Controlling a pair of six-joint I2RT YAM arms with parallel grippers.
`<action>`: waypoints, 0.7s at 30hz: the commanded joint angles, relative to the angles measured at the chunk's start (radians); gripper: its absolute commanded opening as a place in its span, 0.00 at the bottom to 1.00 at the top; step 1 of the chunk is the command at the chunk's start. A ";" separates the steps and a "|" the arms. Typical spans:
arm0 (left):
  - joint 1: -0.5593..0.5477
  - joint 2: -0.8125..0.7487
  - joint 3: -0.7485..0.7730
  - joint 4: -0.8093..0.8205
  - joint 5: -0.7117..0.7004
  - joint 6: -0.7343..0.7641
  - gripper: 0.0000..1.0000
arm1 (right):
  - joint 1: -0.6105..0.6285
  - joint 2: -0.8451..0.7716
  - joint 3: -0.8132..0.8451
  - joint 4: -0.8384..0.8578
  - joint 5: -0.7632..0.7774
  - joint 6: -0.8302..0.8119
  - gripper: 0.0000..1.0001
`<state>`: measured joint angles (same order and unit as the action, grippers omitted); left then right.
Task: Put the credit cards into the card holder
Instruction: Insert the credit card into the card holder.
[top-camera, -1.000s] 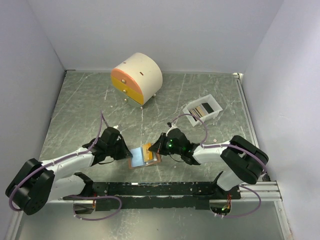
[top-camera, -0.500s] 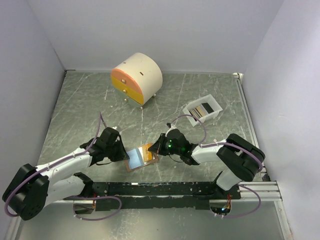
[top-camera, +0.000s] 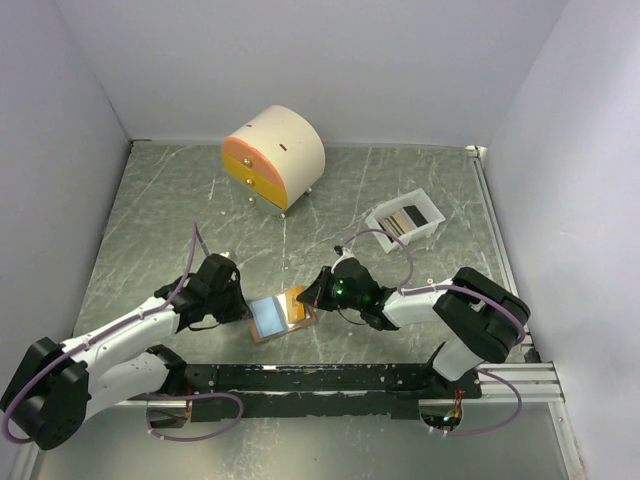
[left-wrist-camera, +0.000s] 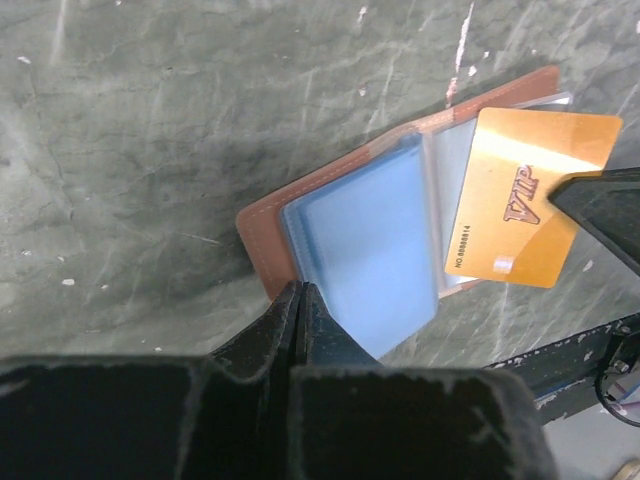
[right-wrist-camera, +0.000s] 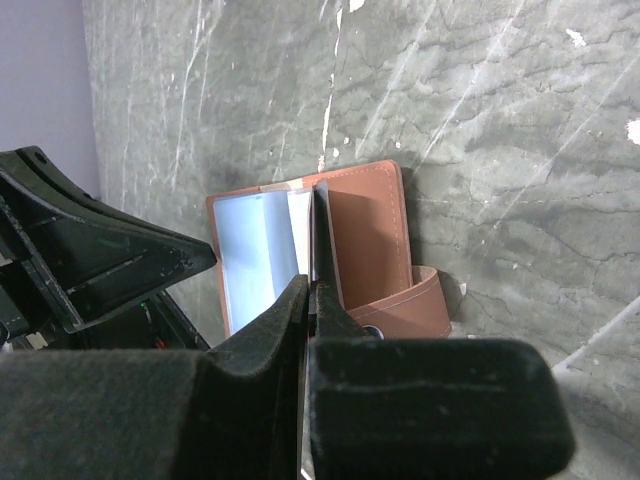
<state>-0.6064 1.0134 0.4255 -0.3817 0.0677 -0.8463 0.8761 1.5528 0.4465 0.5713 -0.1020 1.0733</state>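
- Left arm reaches low from the lower left. The left gripper (top-camera: 245, 308) is pressed together at the left edge of the card holder (top-camera: 270, 318); I cannot tell if it grips it.
- Right arm is folded low from the lower right. The right gripper (top-camera: 312, 292) pinches the gold card (left-wrist-camera: 525, 195) over the card holder's right half.
- Card holder lies open at lower centre on the grey marbled table (top-camera: 160, 220).
- White walls on three sides; cream cabinet (top-camera: 275, 155) at upper centre; white tray (top-camera: 420, 230) at right with more cards (top-camera: 403, 217) in it.

Soft, even light falls from above; the worktop (top-camera: 400, 190) is bright with a faint sheen, and only a pale shadow sits under the round cabinet (top-camera: 275, 158). In the wrist views my left tool (left-wrist-camera: 300, 292) and right tool (right-wrist-camera: 308, 288) loom dark and blurred up close, while the gold card (left-wrist-camera: 530, 195) glints, sharp
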 joint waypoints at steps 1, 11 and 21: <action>-0.009 0.007 0.027 -0.038 -0.045 -0.010 0.07 | -0.005 -0.020 -0.015 -0.005 0.028 -0.019 0.00; -0.047 0.061 -0.004 0.025 -0.074 -0.019 0.07 | -0.005 -0.018 -0.011 0.049 0.005 -0.008 0.00; -0.047 0.093 -0.015 0.081 -0.084 -0.015 0.07 | -0.004 0.006 -0.002 0.093 -0.001 0.002 0.00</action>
<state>-0.6464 1.0992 0.4232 -0.3393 0.0090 -0.8616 0.8761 1.5459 0.4412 0.6163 -0.1024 1.0737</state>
